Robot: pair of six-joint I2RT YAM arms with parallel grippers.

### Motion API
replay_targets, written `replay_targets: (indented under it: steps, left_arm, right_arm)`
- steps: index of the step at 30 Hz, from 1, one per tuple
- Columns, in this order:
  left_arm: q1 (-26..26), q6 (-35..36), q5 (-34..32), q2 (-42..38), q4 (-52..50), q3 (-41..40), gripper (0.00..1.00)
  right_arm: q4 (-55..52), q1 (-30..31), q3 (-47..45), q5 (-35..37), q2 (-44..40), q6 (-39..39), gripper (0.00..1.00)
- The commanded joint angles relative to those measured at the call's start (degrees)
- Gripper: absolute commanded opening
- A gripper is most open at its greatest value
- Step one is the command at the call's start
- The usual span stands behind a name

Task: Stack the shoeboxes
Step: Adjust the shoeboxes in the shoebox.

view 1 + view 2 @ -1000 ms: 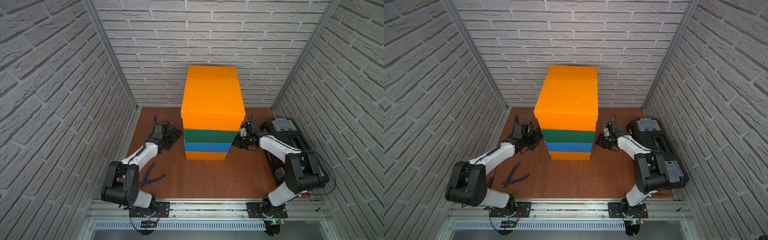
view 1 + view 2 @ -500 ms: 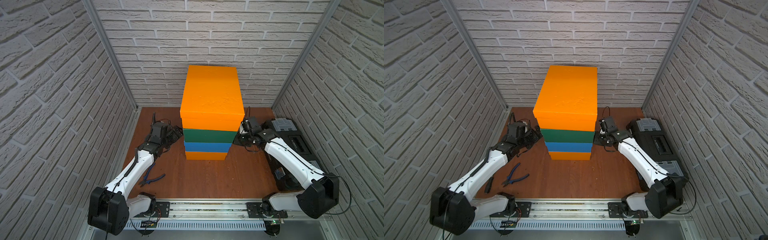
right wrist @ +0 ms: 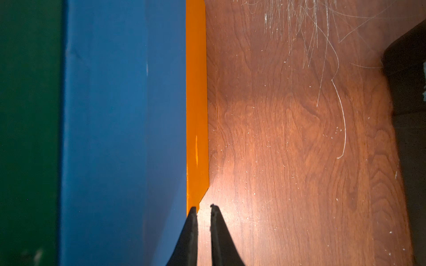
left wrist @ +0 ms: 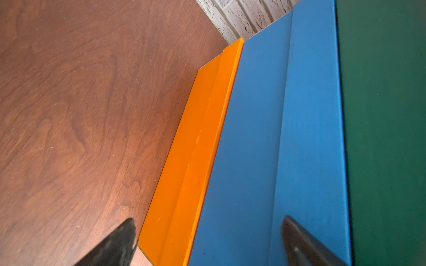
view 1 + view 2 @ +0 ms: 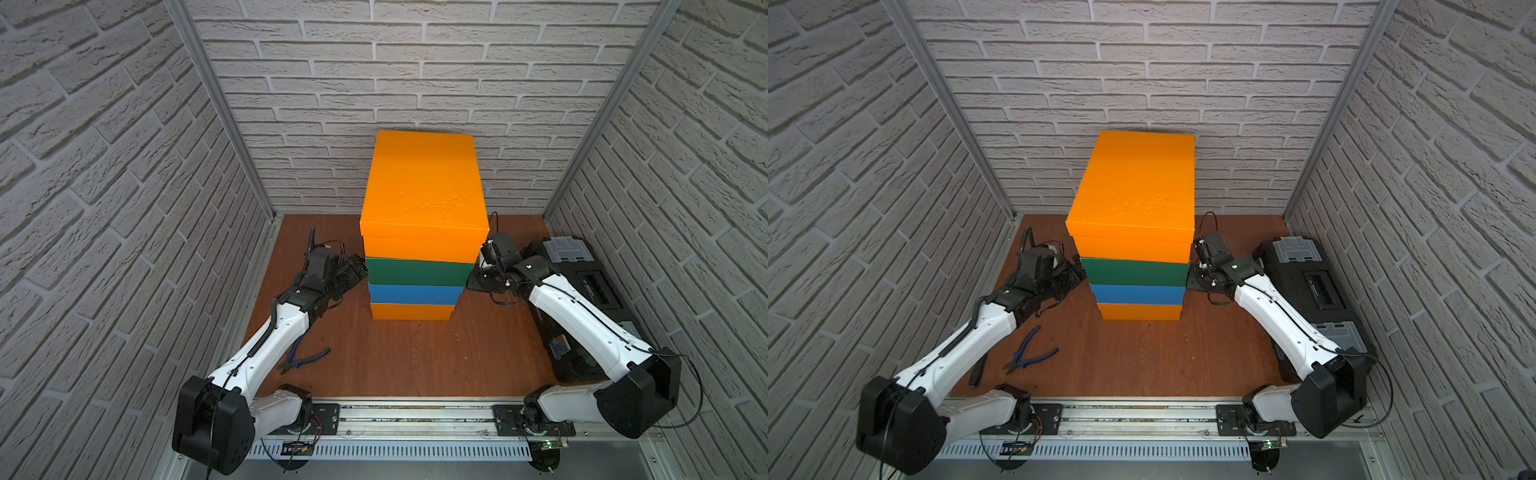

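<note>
- I am reading the left claw [image 4: 208, 218] as spread wide and holding nothing; one finger is lying across the side of the blue shoebox [image 5: 415, 293]. I cannot tell whether it is touching.
- I am reading the right claw [image 3: 204, 207] as nearly pressed together, with only a slit between its fingers and nothing pinched.
- The four shoeboxes are standing in one stack between the two claws: the lower orange shoebox [image 5: 411, 311] on the table [image 5: 415, 361], then the blue shoebox, the green shoebox [image 5: 415, 271] and the upper orange shoebox [image 5: 422, 187].
- I am judging the stacking as complete, with only clearing the arms left.
- Risk: the stack is tall and light. A sideways drag by the wide left claw could be shifting the blue or green layer and toppling everything above it.
- Risk: the inner finger of the right claw is sitting just beside the corner of the lower orange shoebox. Any swing toward the stack could be nudging the base.
- Risk: lifting either claw straight up could be catching the edge of the upper orange shoebox directly above it.
- The black toolbox [image 5: 590, 282] is lying just outside the right claw, narrowing the room for backing away.
- The blue-handled pliers [image 5: 305, 359] are lying on the table behind the left claw, beside its forearm, and must not be swept.
</note>
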Motion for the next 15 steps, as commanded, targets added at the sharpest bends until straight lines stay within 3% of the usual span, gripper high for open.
replay_targets:
  steps: [1, 6, 15]
  left_arm:
    - [-0.9, 1.4, -0.7, -1.7, -1.2, 0.3, 0.98]
    - [1.2, 5.9, -2.9, -1.2, -5.4, 5.4, 0.98]
    - [9.0, 8.3, 1.4, 7.2, -2.7, 13.6, 0.98]
  right_arm:
    - [2.4, -3.7, -1.1, -3.3, -2.3, -0.3, 0.16]
    - [2.6, -12.7, 0.4, -9.0, -1.1, -2.6, 0.16]
    - [0.8, -15.9, 12.9, -10.6, 10.1, -8.1, 0.15]
